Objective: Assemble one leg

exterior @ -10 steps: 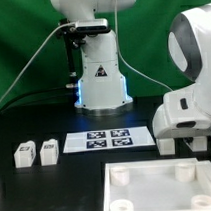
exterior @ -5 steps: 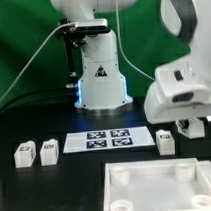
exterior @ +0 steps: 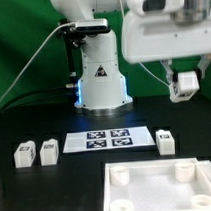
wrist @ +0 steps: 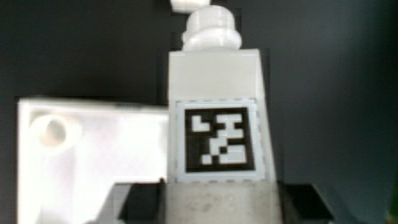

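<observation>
1. Gripper (exterior: 184, 82) is hanging high over the table (exterior: 40, 127) at the exterior view's right, well apart from everything lying below.
2. Fingers (wrist: 139, 204) are clamping the leg (exterior: 186, 86) from both sides. In the wrist view the jaws are pressing on its two flanks w/ no gap showing.
3. Leg is riding in the air, touching nothing but the fingers. Its tag face (wrist: 217, 135) is pointing at the wrist cam, and its knobbly tip (wrist: 210, 30) is pointing away from the fingers.
4. Big white tray piece (exterior: 153, 191) w/ corner sockets is lying flat at the front of the exterior view, right of centre. In the wrist view one corner of it (wrist: 80, 150), w/ a round hole, is showing behind the leg, far below.
5. First loose leg (exterior: 25, 152) and second loose leg (exterior: 48, 149) are sitting side by side on the table at the exterior view's left, near each other but apart.
6. Third loose leg (exterior: 165, 140) is sitting just beside the right end of the marker board (exterior: 107, 139).
7. Marker board is lying flat btw. the loose legs, in front of the robot base (exterior: 100, 69).
8. A cable (exterior: 36, 59) is running from the base area down toward the exterior view's left.
</observation>
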`<action>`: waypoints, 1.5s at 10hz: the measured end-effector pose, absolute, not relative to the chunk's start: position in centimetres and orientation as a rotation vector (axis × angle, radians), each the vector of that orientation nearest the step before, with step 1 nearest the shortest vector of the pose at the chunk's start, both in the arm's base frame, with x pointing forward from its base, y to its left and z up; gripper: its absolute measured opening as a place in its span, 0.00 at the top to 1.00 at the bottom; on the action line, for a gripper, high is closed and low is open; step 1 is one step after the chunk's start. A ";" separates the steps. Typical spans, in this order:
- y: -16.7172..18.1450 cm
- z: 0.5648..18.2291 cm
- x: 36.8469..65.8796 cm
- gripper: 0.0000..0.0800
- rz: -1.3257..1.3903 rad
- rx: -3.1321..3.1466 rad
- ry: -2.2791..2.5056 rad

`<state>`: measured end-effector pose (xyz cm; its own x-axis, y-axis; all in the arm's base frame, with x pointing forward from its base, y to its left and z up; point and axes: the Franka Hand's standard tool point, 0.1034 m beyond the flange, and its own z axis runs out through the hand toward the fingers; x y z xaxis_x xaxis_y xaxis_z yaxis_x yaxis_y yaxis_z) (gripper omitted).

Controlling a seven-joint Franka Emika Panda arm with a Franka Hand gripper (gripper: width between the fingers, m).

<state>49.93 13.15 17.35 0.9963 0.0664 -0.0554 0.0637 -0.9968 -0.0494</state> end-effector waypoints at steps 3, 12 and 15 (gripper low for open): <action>13.1 17.4 50.7 0.63 -0.366 -3.044 -0.106; 11.7 13.2 56.3 0.63 -0.903 -2.905 -0.037; 11.0 12.6 57.1 0.63 -0.911 -2.921 -0.070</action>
